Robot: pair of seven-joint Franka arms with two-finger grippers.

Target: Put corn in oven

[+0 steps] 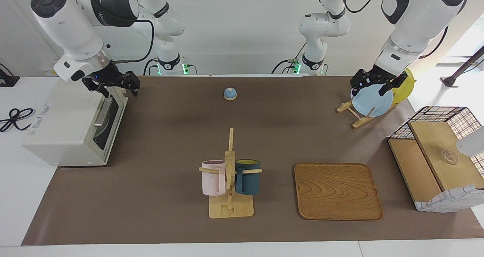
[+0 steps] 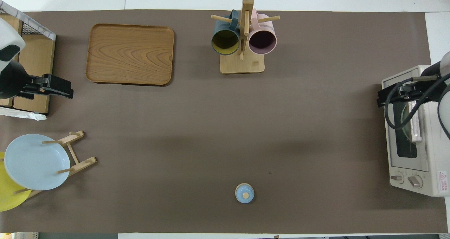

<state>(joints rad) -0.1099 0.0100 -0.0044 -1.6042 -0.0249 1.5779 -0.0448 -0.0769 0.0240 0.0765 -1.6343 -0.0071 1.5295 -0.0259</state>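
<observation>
The cream-white oven [image 1: 64, 128] stands at the right arm's end of the table, and it also shows in the overhead view [image 2: 434, 144]. Its dark glass door [image 1: 107, 126] is shut, with the metal bar handle [image 1: 103, 113] across it. A pale round plate shows dimly through the glass. No corn is in view. My right gripper [image 1: 120, 87] is open and empty, up over the oven's upper front edge [image 2: 385, 96]. My left gripper [image 1: 371, 89] is open and empty, raised at the left arm's end of the table [image 2: 58, 89].
A wooden rack holds a blue plate [image 1: 368, 101] and a yellow plate [image 1: 404, 87]. A wire-and-wood basket box [image 1: 435, 155], a wooden tray [image 1: 336, 191], a mug tree with a pink mug [image 1: 213, 177] and a dark teal mug [image 1: 247, 175], and a small blue bell [image 1: 230, 93] stand on the brown mat.
</observation>
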